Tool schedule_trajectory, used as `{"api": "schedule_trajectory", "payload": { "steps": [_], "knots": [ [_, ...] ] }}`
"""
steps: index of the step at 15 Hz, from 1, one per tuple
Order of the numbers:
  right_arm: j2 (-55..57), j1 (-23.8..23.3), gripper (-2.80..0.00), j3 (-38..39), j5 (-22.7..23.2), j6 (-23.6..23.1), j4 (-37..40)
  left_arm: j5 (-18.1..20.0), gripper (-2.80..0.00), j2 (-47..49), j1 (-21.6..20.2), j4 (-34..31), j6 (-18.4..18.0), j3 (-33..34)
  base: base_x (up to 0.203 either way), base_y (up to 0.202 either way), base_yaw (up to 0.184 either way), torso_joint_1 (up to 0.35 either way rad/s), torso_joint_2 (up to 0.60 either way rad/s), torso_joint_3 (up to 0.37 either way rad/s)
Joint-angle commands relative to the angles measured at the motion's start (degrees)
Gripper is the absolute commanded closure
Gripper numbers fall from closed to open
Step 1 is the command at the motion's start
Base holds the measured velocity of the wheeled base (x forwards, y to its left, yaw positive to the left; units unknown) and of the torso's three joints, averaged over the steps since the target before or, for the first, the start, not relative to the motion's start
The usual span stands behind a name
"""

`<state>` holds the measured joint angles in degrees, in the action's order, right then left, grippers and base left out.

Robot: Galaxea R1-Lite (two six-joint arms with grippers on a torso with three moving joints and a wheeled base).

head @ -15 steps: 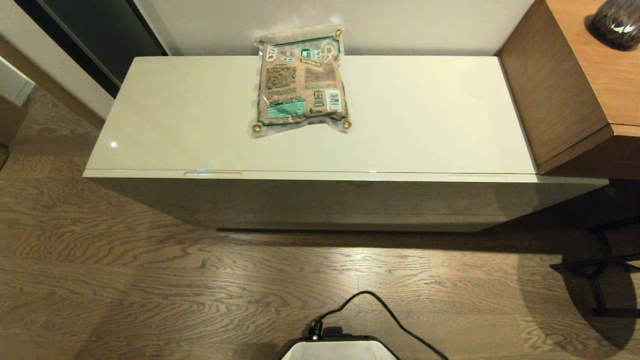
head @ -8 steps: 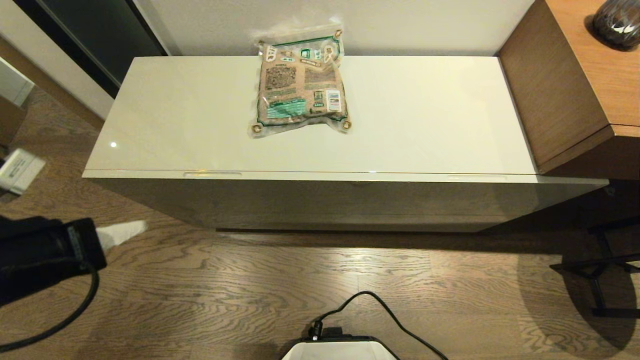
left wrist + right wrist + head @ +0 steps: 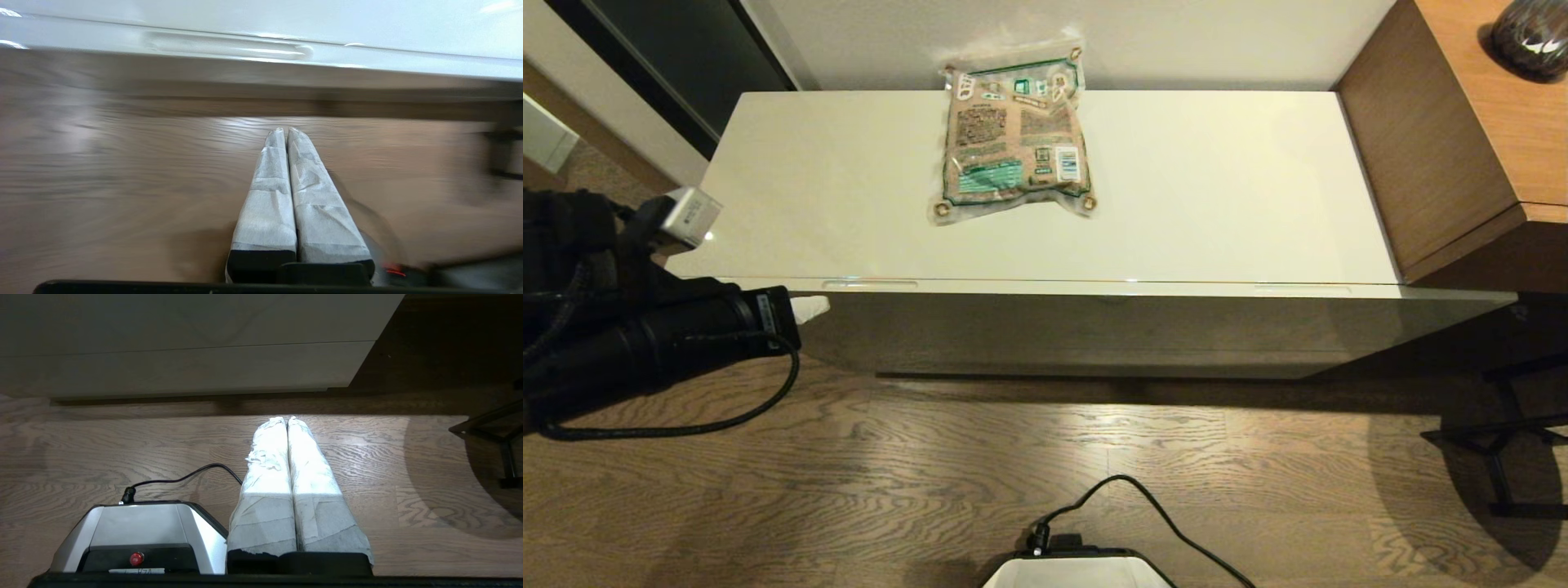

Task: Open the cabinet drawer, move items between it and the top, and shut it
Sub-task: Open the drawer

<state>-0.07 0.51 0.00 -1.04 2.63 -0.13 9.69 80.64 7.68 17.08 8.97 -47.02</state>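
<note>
The cabinet drawer (image 3: 1094, 322) sits shut under the top (image 3: 1217, 188), looking long, stiff and slick, best hooked at its handle slot (image 3: 870, 284), near the clenched, empty left hand (image 3: 810, 308).

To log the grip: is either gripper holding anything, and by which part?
Nothing is held: left gripper and right gripper are both shut on nothing.

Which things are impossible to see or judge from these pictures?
- Inside of the drawer: head view, shut, so its contents are hidden.
- Small print on the pouch: head view, too small to read.
- Left gripper: head view, fingers partly behind its own body.
- Dark round object on the desk: head view, cut by the edge.
</note>
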Motion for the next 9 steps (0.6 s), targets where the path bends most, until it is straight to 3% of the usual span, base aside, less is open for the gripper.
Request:
{"api": "schedule_trajectory", "payload": {
  "steps": [1, 5, 9],
  "knots": [
    [-0.98, 0.02, 0.00, 0.09, -0.02, 0.00, -0.04, -4.37, 0.00, 5.32, 2.20, 4.84, -2.04, 0.34, 0.000, 0.000, 0.000, 0.000, 0.00, 0.000],
    [-0.98, 0.02, 0.00, 0.09, -0.02, 0.00, -0.04, -11.53, 0.00, 9.94, 5.62, 10.70, -2.54, -0.25, 0.000, 0.000, 0.000, 0.000, 0.00, 0.000],
    [-0.98, 0.02, 0.00, 0.09, -0.02, 0.00, -0.04, -12.58, 0.00, 13.20, 5.95, 10.78, -2.21, -2.17, 0.000, 0.000, 0.000, 0.000, 0.00, 0.000]
  ]
}}
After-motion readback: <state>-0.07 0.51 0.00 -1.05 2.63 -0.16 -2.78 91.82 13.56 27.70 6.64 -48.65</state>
